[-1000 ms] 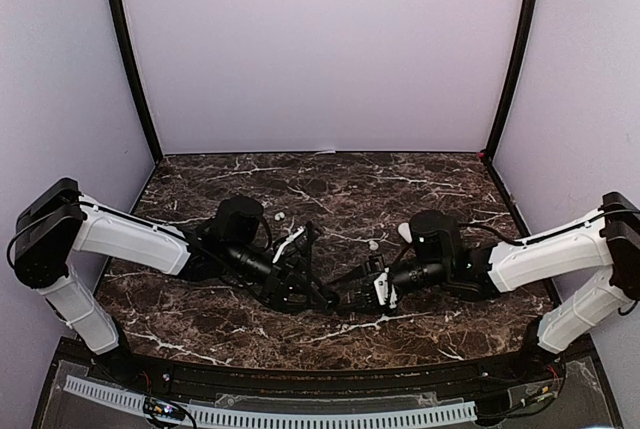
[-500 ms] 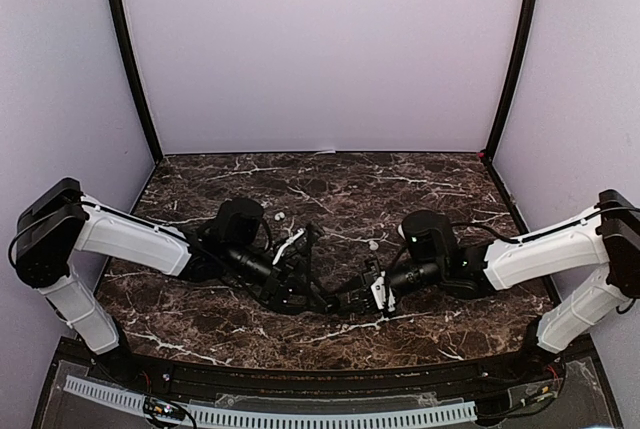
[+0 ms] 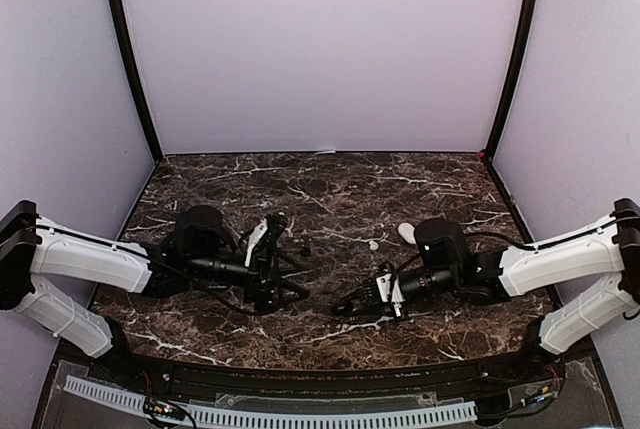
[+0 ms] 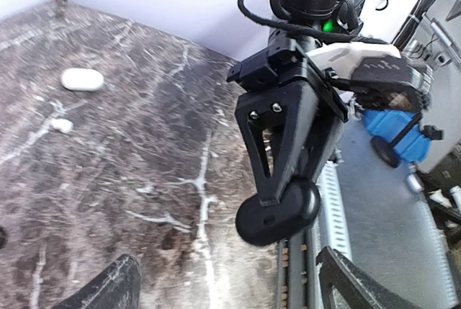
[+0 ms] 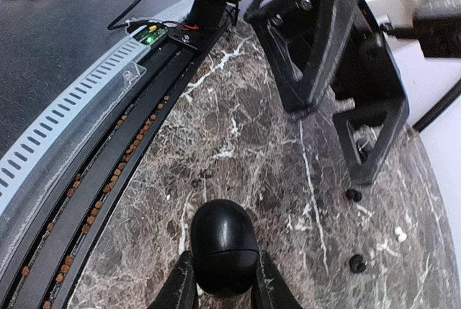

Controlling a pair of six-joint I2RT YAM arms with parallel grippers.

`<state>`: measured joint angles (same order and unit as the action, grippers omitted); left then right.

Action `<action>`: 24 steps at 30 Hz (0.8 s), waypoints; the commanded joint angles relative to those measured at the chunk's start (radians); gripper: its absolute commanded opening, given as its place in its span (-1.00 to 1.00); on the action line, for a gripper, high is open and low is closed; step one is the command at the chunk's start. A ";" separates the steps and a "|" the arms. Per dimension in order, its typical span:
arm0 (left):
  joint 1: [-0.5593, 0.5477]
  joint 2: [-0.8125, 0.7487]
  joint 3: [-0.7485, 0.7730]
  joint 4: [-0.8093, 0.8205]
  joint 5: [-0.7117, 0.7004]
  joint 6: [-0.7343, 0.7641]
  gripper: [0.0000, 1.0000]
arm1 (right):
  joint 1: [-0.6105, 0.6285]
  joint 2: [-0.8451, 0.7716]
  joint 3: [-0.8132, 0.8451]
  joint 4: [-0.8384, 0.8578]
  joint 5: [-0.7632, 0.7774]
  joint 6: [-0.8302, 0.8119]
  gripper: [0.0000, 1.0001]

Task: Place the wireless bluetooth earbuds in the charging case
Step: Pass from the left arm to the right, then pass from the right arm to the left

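Charging case (image 5: 223,235), black, firmly in the right gripper (image 5: 223,260); left gripper (image 4: 227,269) wide open and empty.

- Table (image 3: 400,189): dark brown marble-look slab with white veining, smooth, with a faint sheen.
- Black charging case (image 5: 223,240): smooth, glossy plastic with highlights on its dome.
- White charging case (image 4: 82,79): smooth white plastic, slight gloss.
- Black earbuds (image 5: 357,263) and white earbud (image 4: 62,125): plastic; too small to judge the finish.
- Right gripper (image 5: 223,258): matt black plastic.
- Arm shell (image 3: 560,259): smooth white plastic.
- Walls (image 3: 320,49): matt, plain.
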<state>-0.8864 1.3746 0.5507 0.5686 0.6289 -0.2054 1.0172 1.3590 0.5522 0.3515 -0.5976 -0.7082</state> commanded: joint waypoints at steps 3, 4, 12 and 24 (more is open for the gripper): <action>-0.003 -0.061 -0.126 0.237 -0.066 0.154 0.85 | -0.009 -0.031 -0.029 0.045 0.107 0.273 -0.65; -0.003 -0.059 -0.137 0.265 -0.064 0.170 0.83 | -0.009 -0.034 -0.029 0.053 0.108 0.307 -0.65; -0.012 -0.001 -0.129 0.360 -0.136 0.220 0.72 | -0.011 0.002 0.090 -0.082 0.128 0.520 -0.65; -0.051 0.120 -0.129 0.427 -0.140 0.272 0.58 | -0.008 0.082 0.288 -0.451 0.254 0.525 -0.77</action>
<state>-0.9138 1.4658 0.4088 0.9535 0.4969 0.0265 1.0115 1.4174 0.7895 0.0185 -0.4019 -0.2104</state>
